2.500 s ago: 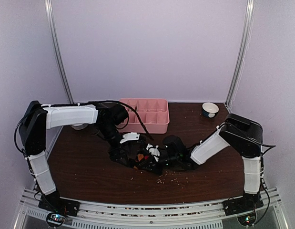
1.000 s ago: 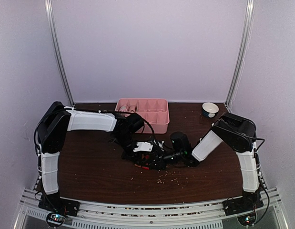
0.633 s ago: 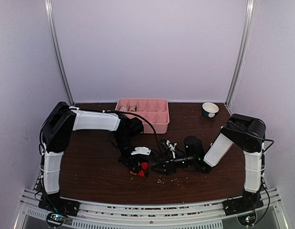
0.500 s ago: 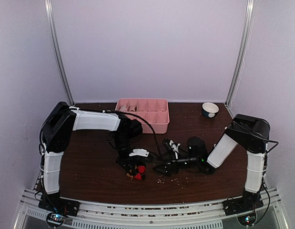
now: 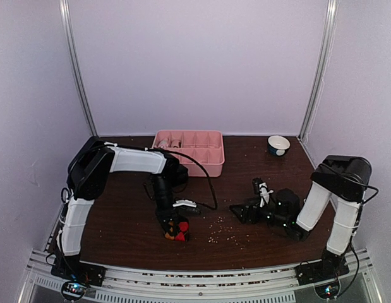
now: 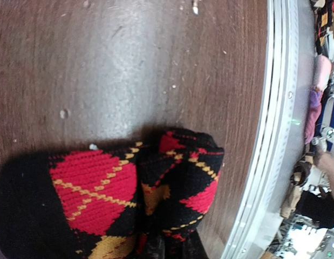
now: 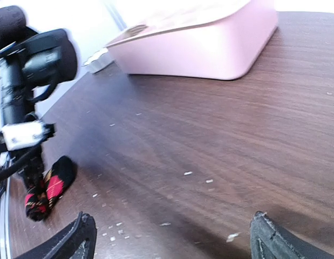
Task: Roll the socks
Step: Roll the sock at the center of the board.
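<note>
Brown table (image 5: 119, 214): left hand (image 5: 172, 226) clamps socks (image 6: 129, 189); right hand (image 7: 175, 237) spread, empty.

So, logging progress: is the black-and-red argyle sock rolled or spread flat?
Rolled: the black-and-red argyle knit sock is a compact doubled-over bundle, held by the left pincer.

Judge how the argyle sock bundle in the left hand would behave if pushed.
Probably soft: the sock bundle is knitted and bulges in folds. Likely light, pinched by the left hand alone. Being lumpy, it may drag rather than roll.
</note>
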`<move>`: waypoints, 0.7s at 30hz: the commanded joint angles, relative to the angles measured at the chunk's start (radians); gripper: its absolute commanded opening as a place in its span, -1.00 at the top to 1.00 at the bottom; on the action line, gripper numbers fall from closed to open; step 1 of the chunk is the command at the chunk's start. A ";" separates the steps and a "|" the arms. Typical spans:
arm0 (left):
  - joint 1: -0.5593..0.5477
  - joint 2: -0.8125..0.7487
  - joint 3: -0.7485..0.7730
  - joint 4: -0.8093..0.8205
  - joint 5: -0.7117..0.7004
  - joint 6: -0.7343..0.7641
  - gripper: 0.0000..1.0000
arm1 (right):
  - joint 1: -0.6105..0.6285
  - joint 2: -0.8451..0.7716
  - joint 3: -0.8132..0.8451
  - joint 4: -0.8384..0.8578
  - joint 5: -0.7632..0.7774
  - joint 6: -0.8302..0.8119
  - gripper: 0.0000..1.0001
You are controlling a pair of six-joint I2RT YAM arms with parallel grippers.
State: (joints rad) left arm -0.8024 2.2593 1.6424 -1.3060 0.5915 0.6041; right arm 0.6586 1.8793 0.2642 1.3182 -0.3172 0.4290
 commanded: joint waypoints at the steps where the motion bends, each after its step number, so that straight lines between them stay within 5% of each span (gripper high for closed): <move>1: 0.012 0.109 0.022 0.045 -0.084 -0.058 1.00 | 0.087 0.038 -0.050 0.069 -0.018 -0.035 -0.99; 5: 0.021 0.148 0.048 0.026 -0.098 -0.074 1.00 | 0.188 -0.039 -0.076 -0.044 0.058 -0.206 -0.99; 9: 0.022 0.166 0.052 0.048 -0.167 -0.098 1.00 | 0.238 -0.131 0.006 -0.353 0.037 -0.272 -0.99; 16: 0.020 0.178 0.062 0.094 -0.297 -0.132 1.00 | 0.387 -0.203 0.155 -0.631 0.180 -0.327 -1.00; 21: 0.020 0.182 0.065 0.106 -0.336 -0.131 1.00 | 0.538 -0.189 0.330 -0.941 0.478 -0.499 -0.59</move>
State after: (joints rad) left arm -0.7887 2.3413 1.7405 -1.4021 0.5751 0.4950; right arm 1.1221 1.6947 0.5011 0.6586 -0.0788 0.0673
